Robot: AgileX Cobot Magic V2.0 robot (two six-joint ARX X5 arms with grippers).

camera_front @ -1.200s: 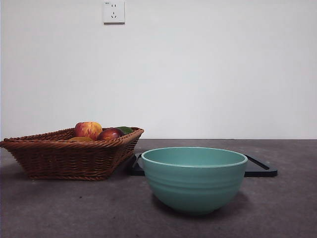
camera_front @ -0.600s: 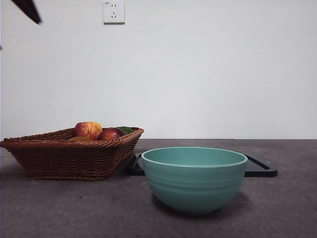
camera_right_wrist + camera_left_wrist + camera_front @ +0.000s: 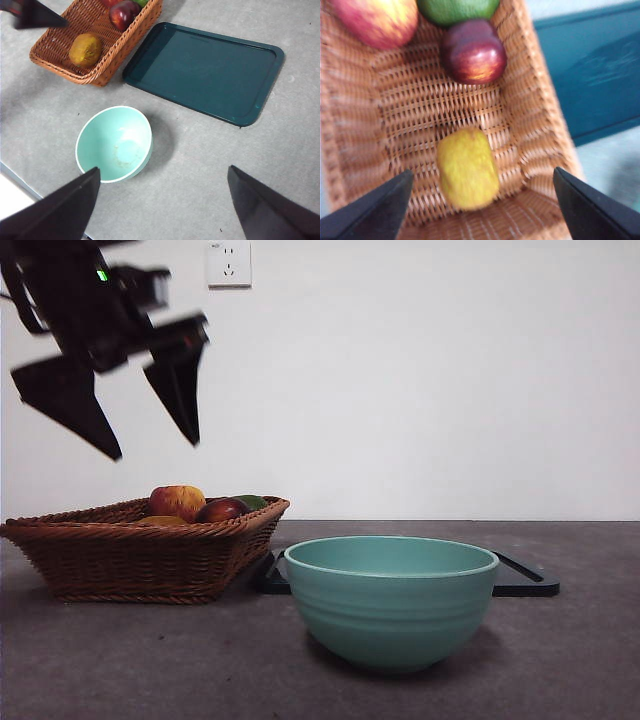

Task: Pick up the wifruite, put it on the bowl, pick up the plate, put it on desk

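While the first step of the task, the picking of a fruit, was only being approached, the left gripper [image 3: 150, 435] was seen hanging above the wicker basket [image 3: 140, 558] with its jaws spread wide and nothing between them. Directly under it, in the left wrist view, a yellowish-brown fruit [image 3: 467, 169] lay alone on the basket's weave, with a dark red apple [image 3: 474, 51], a red-yellow apple [image 3: 375, 20] and a green fruit [image 3: 457, 9] grouped beyond it at its 12 o'clock. The bowl [image 3: 391, 600] stood empty on the desk [image 3: 150, 660], at about 4 o'clock from the basket in the front view, with a dark teal tray [image 3: 205, 70] lying flat behind it. The right gripper [image 3: 160, 210] was held high and well apart, its jaws likewise spread and empty. A straight descent was judged to be called for next, so that the open jaws would bracket the yellowish fruit without catching the basket's wall.
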